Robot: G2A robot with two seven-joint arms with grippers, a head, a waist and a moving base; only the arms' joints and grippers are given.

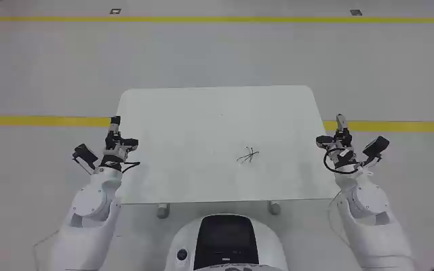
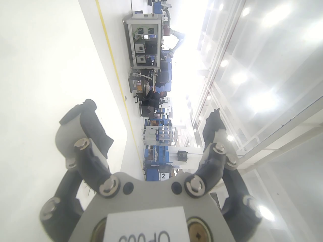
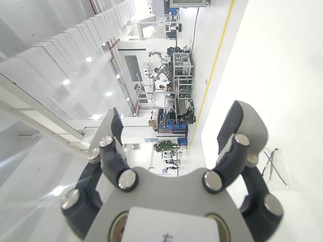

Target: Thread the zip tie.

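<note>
Crossed zip ties (image 1: 248, 155), count unclear

Large robotics lab hall, yellow floor line (image 1: 217, 19), equipment racks (image 2: 145, 43), other robot arms (image 3: 159, 64)

White table (image 1: 203, 115), pale grey floor (image 1: 217, 61), yellow floor lines (image 1: 217, 19), bright ceiling lights (image 2: 276, 13)

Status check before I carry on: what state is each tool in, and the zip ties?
Left tool: open, empty, off one side edge of the table.
Right tool: open, empty, off the opposite side edge.
Zip ties: lying crossed on the table, nearer the right tool, not held; too small to tell whether any is threaded.
</note>
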